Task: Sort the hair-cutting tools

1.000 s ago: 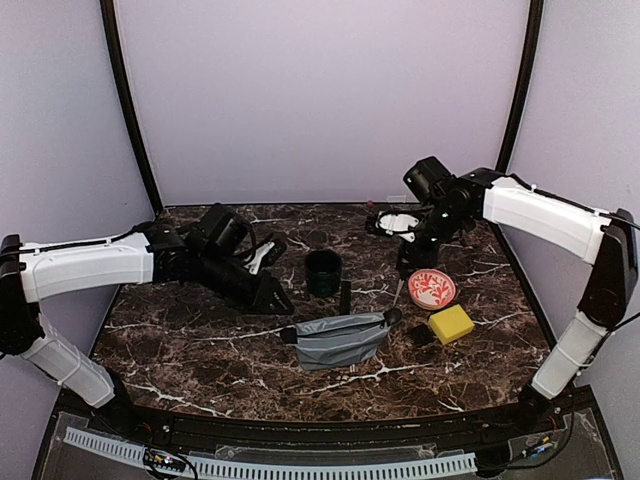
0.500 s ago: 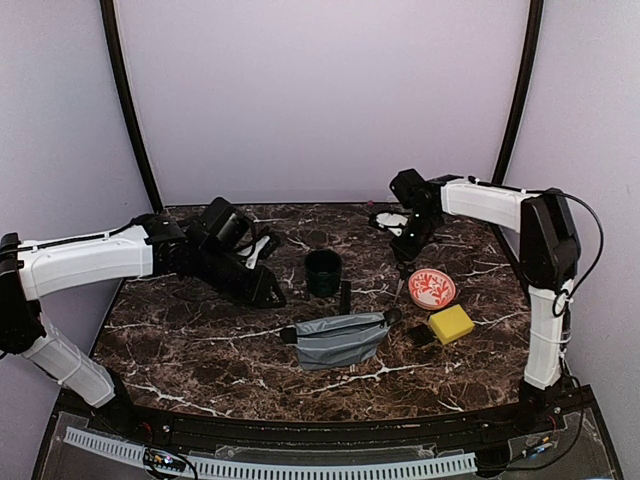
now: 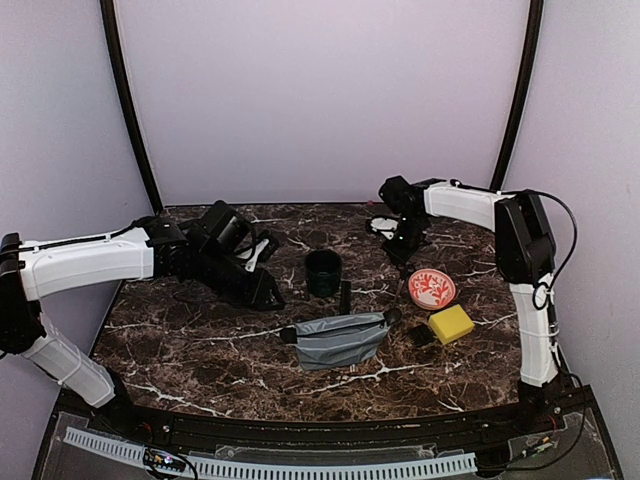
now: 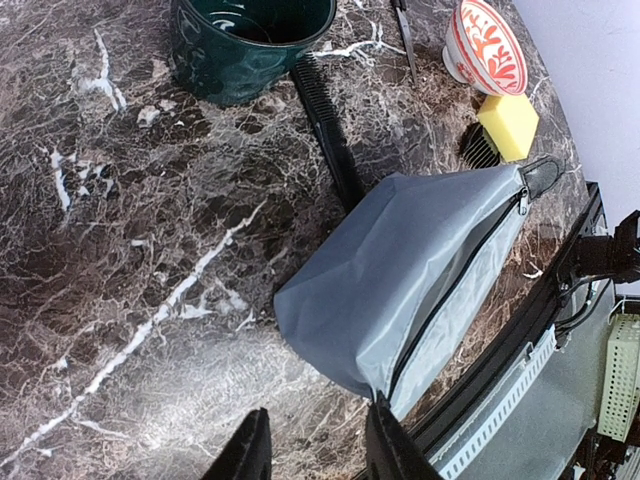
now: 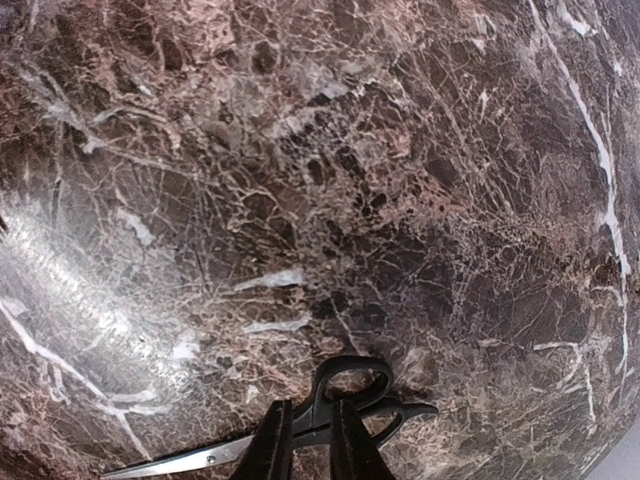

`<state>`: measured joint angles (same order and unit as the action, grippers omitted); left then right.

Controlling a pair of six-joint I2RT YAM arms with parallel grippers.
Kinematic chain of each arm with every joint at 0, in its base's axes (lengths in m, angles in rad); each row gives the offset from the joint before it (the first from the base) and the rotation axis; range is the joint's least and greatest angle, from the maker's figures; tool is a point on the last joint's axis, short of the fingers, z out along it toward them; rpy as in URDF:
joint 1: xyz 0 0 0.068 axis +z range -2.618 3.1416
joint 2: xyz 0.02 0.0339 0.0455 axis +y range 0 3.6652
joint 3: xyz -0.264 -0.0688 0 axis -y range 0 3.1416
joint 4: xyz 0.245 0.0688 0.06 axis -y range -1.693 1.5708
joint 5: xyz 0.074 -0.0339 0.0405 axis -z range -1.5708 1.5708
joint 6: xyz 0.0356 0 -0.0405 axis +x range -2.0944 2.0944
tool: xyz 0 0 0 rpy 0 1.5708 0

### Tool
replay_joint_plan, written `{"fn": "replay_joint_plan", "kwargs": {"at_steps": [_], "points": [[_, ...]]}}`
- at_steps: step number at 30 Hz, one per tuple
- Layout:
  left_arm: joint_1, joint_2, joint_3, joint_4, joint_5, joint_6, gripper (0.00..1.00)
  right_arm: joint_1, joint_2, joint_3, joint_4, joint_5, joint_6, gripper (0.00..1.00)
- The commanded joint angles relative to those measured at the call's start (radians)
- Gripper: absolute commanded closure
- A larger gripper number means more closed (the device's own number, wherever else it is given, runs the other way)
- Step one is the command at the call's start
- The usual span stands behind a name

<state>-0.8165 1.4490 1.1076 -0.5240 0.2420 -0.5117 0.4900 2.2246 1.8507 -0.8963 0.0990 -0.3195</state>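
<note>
Left gripper (image 4: 316,425) has barely budged, jaws apart near the grey fabric zip pouch (image 4: 400,270), probably waiting. Right gripper (image 5: 312,415) swung farther back, straddling small dark-handled metal scissors (image 5: 385,412) on the dark marble table (image 5: 400,150); can't tell if clamped.

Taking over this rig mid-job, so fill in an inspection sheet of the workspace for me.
Surface: dark veined marble table.
Job's things: scissors flat beside the bowl; comb between cup and pouch; clipper against the sponge.
Clutter: green cup, grey pouch, red-and-white bowl, yellow sponge.
Claws: left claw open, above bare table near the pouch; right claw straddles the scissors, grip unclear.
Cables: black cable loops off the right arm.
Surroundings: lilac walls, black poles; nothing else seen.
</note>
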Motion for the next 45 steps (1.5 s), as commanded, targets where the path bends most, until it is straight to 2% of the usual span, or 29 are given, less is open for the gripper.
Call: {"fn": "replay_joint_plan", "kwargs": {"at_steps": [1,13,20,26,36,45], "points": [[-0.003,-0.006,-0.015,0.008,0.002,0.007,0.67,-0.005,0.042,0.049,-0.033,0.026,0.042,0.86],[-0.003,0.041,-0.005,0.016,0.017,0.020,0.67,-0.008,0.077,0.036,-0.055,0.043,0.068,0.85],[-0.003,0.054,0.005,0.003,0.022,0.028,0.66,-0.033,0.121,0.067,-0.077,0.004,0.086,0.85],[-0.003,0.052,0.000,-0.002,0.013,0.034,0.66,-0.033,0.088,0.057,-0.057,0.025,0.088,0.83],[-0.003,0.079,0.028,-0.021,0.014,0.046,0.66,-0.023,0.122,0.066,-0.088,-0.155,0.055,1.00],[-0.003,0.072,0.050,-0.060,-0.071,0.050,0.66,-0.013,-0.025,0.116,-0.027,-0.253,0.026,1.00]]}}
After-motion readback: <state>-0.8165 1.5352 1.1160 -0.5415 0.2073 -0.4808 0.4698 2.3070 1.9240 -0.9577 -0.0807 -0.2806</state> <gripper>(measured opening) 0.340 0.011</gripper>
